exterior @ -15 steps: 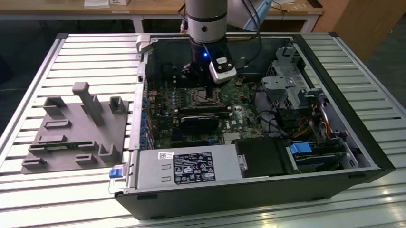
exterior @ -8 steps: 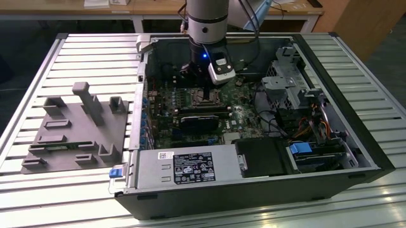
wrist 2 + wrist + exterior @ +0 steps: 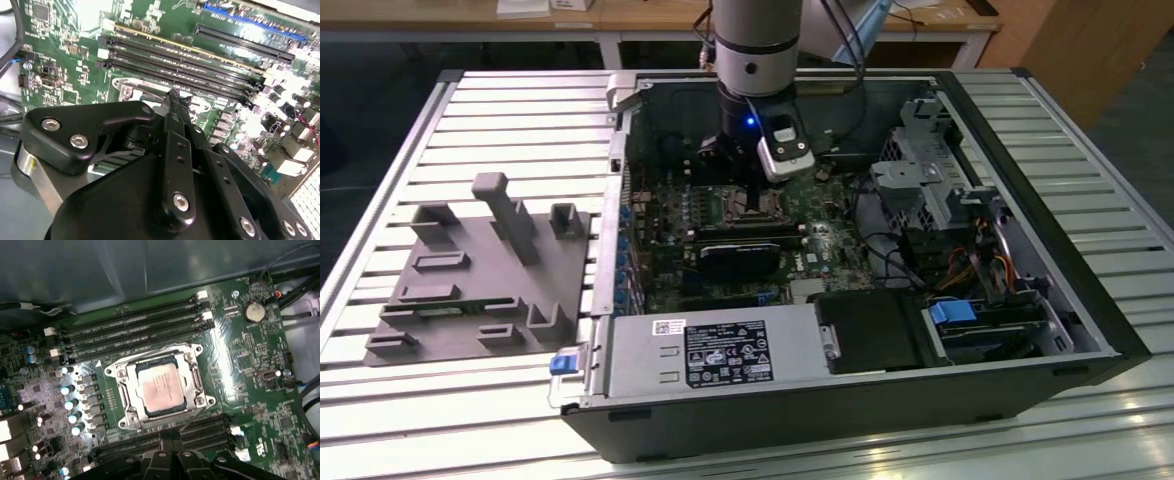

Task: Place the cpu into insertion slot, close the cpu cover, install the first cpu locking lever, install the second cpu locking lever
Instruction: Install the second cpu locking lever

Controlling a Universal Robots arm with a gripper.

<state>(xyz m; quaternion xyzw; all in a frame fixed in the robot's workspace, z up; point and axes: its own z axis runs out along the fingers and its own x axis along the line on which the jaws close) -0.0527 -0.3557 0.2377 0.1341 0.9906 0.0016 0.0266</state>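
End effector (image 3: pixel 750 175): hangs inside the open computer case (image 3: pixel 1067 300), low over the green circuit board (image 3: pixel 250 370); its black linkage shows in both wrist views.
End effector state: closed, holding nothing.
Chip (image 3: pixel 159 388): lies flat in the socket (image 3: pixel 127 412), its silvery-tan top showing through the window of the cover (image 3: pixel 191 374).
Cover: the metal frame appears to lie down over the chip's edges; whether either locking lever is latched, I cannot tell.
Relation of socket to end effector: in the first wrist view the socket sits just beyond the end effector, close, on the board beneath it.
Long axis: the memory slots (image 3: pixel 135 332) run along two opposite sides of the socket, roughly parallel to its edges.
Nearer arm: only one arm on this rig.
Writing: faint print on the chip top, not readable; a label on the power supply (image 3: pixel 707 355), likewise not readable.
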